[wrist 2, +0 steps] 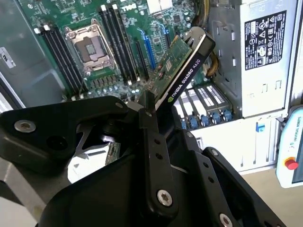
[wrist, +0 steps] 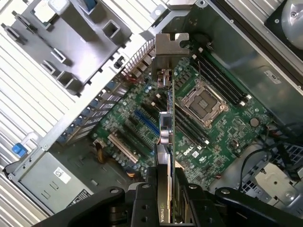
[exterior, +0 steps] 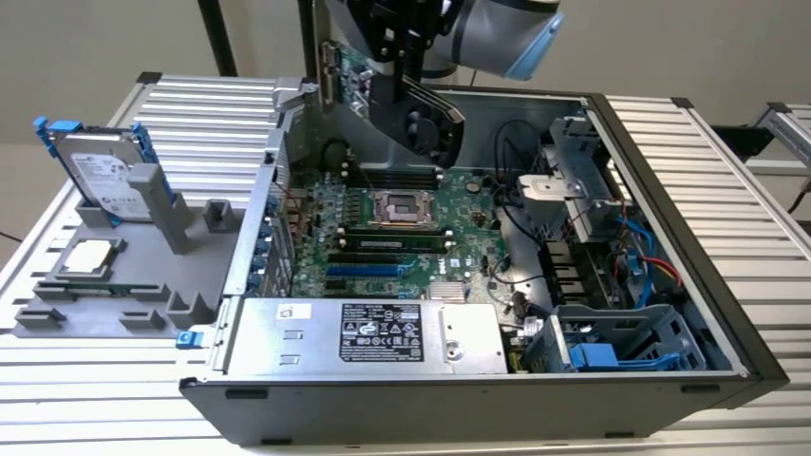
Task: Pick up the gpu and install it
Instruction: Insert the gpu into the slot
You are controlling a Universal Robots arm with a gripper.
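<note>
The gpu (exterior: 421, 112) hangs tilted in the air over the back of the open computer case (exterior: 709, 313), above the motherboard (exterior: 393, 237). My gripper (exterior: 403, 52) is shut on its top edge. In the first wrist view the gpu (wrist: 166, 111) runs edge-on away from my gripper (wrist: 164, 201), its silver end bracket (wrist: 170, 45) at the far end near the case's rear wall. The second wrist view has the gpu (wrist 2: 183, 70), green board and black cooler, sticking out past a finger (wrist 2: 148, 120) over the blue expansion slots (wrist 2: 149, 47). No part of the card touches the board.
A grey fixture (exterior: 114, 290) at the exterior view's left holds a hard drive in a blue frame (exterior: 108, 171) and a square processor chip (exterior: 86, 256). In the case are a power supply (exterior: 380, 334), loose cables (exterior: 526, 223) and a drive cage (exterior: 621, 337).
</note>
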